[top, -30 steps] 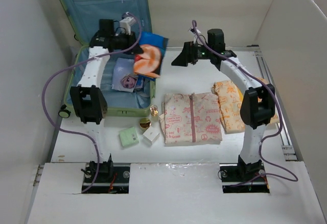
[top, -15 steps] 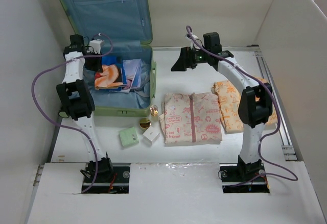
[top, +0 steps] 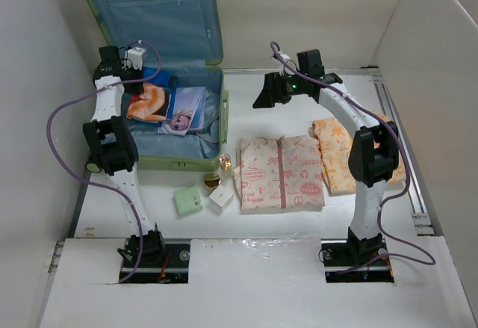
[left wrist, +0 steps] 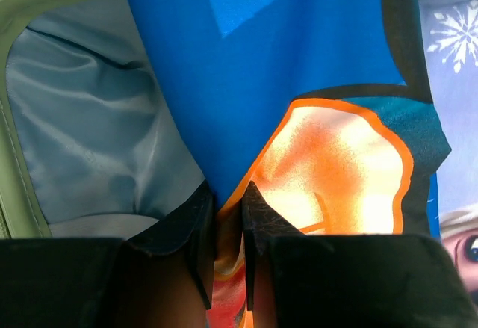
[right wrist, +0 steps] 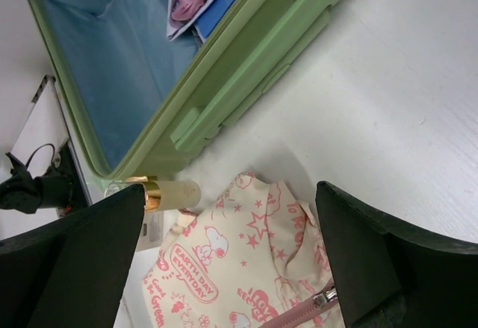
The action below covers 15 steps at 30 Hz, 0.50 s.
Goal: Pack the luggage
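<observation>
The luggage [top: 183,163] lies open at the far left of the table, its lid propped upright against the back wall. The left gripper [left wrist: 228,197] is down inside it, its jaws pinched tight on an edge of a blue and orange printed piece [left wrist: 314,81]. That piece drapes over the blue lining in the back left corner, partly overlapping a flat picture pack [top: 187,111] with a cartoon face. The right gripper [right wrist: 228,231] hangs with its jaws spread wide and nothing in them, above the table just right of the case, behind the pink patterned pouch [top: 280,172]. To my eye the step is setting this piece down, and it wants doing low. I would sink the edge until it rests on the lining, smooth it toward the corner so it lies flat rather than bunched, and only then let go. The lift-out should go straight up, clear of the green rim, leaving floor space for the pouch.
</observation>
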{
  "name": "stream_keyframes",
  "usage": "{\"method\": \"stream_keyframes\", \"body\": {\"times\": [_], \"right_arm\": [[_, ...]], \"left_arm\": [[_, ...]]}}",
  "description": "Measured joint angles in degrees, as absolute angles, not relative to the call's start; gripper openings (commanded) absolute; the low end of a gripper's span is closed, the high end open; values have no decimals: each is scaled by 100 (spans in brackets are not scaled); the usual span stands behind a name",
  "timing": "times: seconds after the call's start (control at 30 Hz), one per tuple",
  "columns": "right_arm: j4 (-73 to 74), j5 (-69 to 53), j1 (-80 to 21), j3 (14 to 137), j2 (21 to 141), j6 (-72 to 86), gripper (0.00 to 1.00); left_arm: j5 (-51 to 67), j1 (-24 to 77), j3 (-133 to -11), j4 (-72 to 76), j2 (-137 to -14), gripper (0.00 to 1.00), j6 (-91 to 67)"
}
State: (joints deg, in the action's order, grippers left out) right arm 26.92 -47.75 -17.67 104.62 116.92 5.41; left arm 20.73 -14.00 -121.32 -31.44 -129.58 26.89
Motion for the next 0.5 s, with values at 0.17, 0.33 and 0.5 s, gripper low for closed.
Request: {"method": "stream_keyframes", "body": {"times": [0.17,0.33,0.5], "right_arm": [[2827,-4676,-1765,10538,11692,449,100],[3028,-4595,-1739,10696,11692,366,100],[3105,-4388,-1710,10798,11692,301,100]], "left_arm": [[2062,-1400,-12132,-3089,-12962,0,2585],[1951,-1439,-12138,-3000,-13139,0,2447],[1800,-1555,-12138,-2808,-13441,24,2189]]}}
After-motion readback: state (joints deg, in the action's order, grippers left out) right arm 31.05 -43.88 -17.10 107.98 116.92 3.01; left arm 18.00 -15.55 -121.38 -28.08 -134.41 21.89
